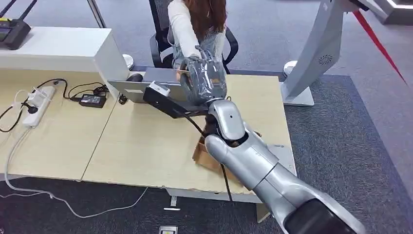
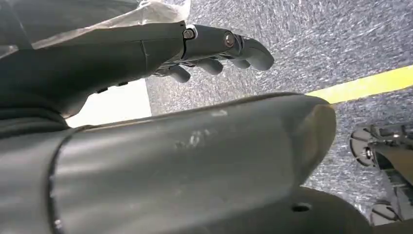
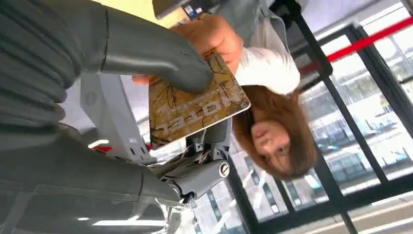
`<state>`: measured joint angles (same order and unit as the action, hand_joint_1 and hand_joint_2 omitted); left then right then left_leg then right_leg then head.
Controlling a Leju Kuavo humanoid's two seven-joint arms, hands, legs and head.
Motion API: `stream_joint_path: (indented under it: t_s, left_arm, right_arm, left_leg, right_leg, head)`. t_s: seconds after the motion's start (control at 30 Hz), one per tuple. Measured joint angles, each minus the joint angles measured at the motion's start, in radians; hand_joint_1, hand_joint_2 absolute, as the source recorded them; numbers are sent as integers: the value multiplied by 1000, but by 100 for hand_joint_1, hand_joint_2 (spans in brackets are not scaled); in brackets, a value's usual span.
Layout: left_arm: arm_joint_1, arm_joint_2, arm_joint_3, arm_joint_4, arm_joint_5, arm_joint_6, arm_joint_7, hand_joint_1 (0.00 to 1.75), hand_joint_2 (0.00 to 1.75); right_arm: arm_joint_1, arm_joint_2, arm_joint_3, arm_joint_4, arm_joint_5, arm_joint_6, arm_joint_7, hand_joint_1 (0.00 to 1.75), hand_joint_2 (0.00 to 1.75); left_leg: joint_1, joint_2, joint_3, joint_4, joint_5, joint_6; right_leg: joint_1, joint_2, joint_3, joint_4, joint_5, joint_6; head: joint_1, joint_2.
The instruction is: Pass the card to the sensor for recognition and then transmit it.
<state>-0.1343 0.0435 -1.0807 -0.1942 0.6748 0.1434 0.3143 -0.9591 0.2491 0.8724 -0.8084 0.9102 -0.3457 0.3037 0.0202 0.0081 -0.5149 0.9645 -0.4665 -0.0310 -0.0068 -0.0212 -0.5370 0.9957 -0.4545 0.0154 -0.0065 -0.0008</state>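
Note:
My right hand [image 1: 205,79] reaches out over the far edge of the wooden desk [image 1: 141,146] toward a seated person [image 1: 197,24]. It holds a brown patterned card [image 3: 195,111] between the thick thumb [image 3: 156,53] and the darker fingers [image 3: 199,176]. The person's hand [image 3: 212,35] also grips the card's far end. In the head view a thin edge of the card [image 1: 181,72] shows beside my hand. The black camera unit [image 1: 163,101] with a white top is mounted on my right wrist, above the desk. My left hand [image 2: 214,48] hangs over grey carpet, fingers loosely extended, holding nothing.
A grey laptop [image 1: 131,87] sits behind the wrist camera. A power strip [image 1: 36,105] and black adapter [image 1: 92,100] with cables lie at the desk's left. A cardboard box [image 1: 204,157] stands under my forearm. A white cabinet [image 1: 58,48] and a grey stand [image 1: 316,53] flank the desk.

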Motion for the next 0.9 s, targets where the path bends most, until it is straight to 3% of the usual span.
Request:
stream_joint_path:
  t_s: [0.43, 0.47, 0.5, 0.9]
  left_arm:
    - [0, -3, -1, 0, 0, 3, 5, 0, 0]
    - [0, -3, -1, 0, 0, 3, 5, 0, 0]
    - [0, -3, -1, 0, 0, 3, 5, 0, 0]
    - [1, 1, -1, 0, 14, 8, 13, 0, 0]
  right_arm:
    - [-7, 15, 4, 102, -42, -2, -5, 175, 175]
    - [-7, 15, 4, 108, -47, -5, -9, 61, 175]
    - [-7, 15, 4, 112, -53, -7, -12, 0, 175]
    - [9, 29, 19, 103, -89, -111, -71, 0, 175]
  left_leg:
    - [0, 0, -1, 0, -1, 0]
    - [0, 0, -1, 0, -1, 0]
    - [0, 0, -1, 0, -1, 0]
    - [0, 1, 0, 0, -1, -1]
  right_leg:
    - [0, 0, -2, 0, 0, 0]
    - [0, 0, -2, 0, 0, 0]
    - [0, 0, -2, 0, 0, 0]
    - [0, 1, -1, 0, 0, 0]
  head:
    - [0, 0]
    - [0, 0]
    - [0, 0]
    - [0, 0]
